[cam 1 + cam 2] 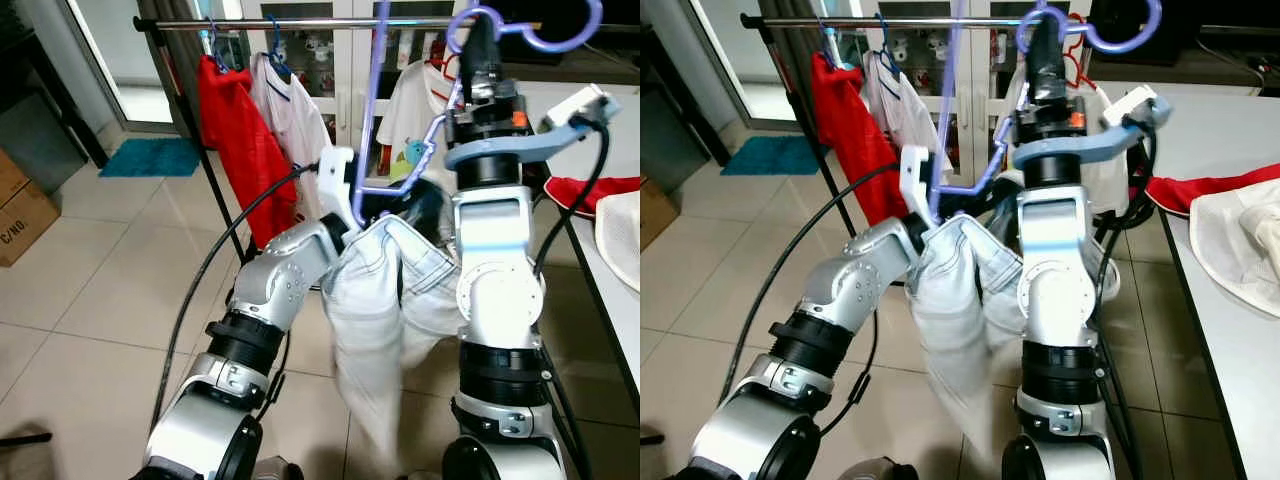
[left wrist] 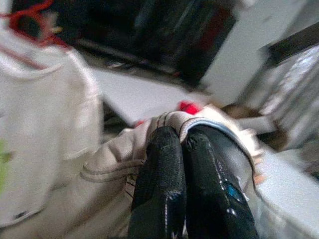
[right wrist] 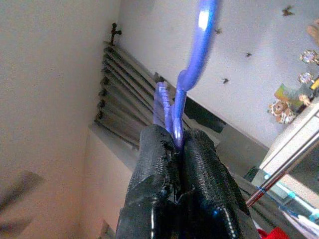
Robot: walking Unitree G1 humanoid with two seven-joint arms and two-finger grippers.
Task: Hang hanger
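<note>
We clamped the right gripper [image 3: 178,144] on the purple hanger [image 1: 378,100] neck, hook above; left gripper [image 2: 183,144] pinched limp, heavy jeans [image 1: 385,300] below; stiff, light plastic.

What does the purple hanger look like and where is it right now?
The purple hanger looks like thin, shiny plastic, with a curly hook at the top. The right gripper is shut on it just below the hook and holds it up high, near the metal clothes rail but not yet hooked on. Its frame hangs down at a slant. Light blue jeans are draped over its lower part, and the left gripper is shut on their cloth.
</note>
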